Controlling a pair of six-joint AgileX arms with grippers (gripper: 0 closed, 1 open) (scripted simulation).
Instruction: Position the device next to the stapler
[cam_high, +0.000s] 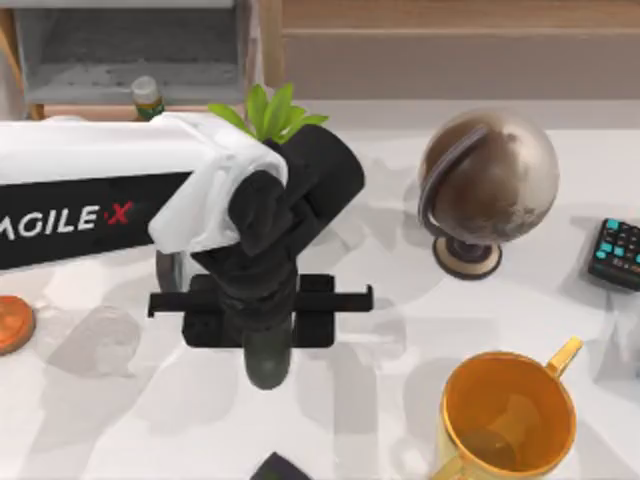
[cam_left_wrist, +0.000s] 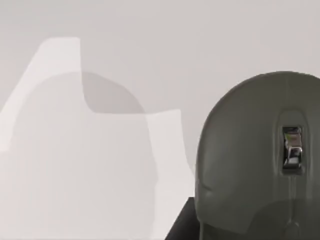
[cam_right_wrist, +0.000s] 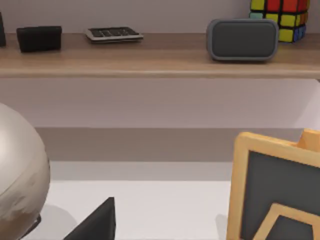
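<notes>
- An orange-brown disc (cam_high: 12, 325) lies at the table's 9 o'clock edge.
- A small green-capped bottle (cam_high: 147, 97) stands towards 11 o'clock, at the back.
- My left arm (cam_high: 90, 190), white with AGILE·X lettering, reaches in from 9 o'clock to the middle of the table (cam_high: 400, 330).
- The left gripper (cam_high: 264, 325) points down over the centre, a little towards 6 o'clock. Whether it clasps anything or hangs free, I cannot tell.
- The device, a dark grey mouse (cam_high: 268, 365), sits directly under that gripper, its rounded end poking out on the 6 o'clock side. In the left wrist view the mouse (cam_left_wrist: 250, 165) looms close over the pale tabletop, with its scroll wheel (cam_left_wrist: 292, 152) showing.
- The leaves of the plant (cam_high: 272, 112) rise at 12 o'clock of the gripper, behind the black wrist.
- A dark object (cam_high: 280, 468) shows at the 6 o'clock edge; I cannot tell what it is.
- The bronze globe (cam_high: 490, 180) stands towards 2 o'clock, well apart from the mouse.
- A yellow mug (cam_high: 510, 415) stands at 5 o'clock.
- A dark calculator (cam_high: 615, 255) lies at the 3 o'clock edge.
- The right arm's wrist view faces a wooden shelf (cam_right_wrist: 150, 62) holding a grey speaker (cam_right_wrist: 242, 40) and a colour cube (cam_right_wrist: 280, 15).
</notes>
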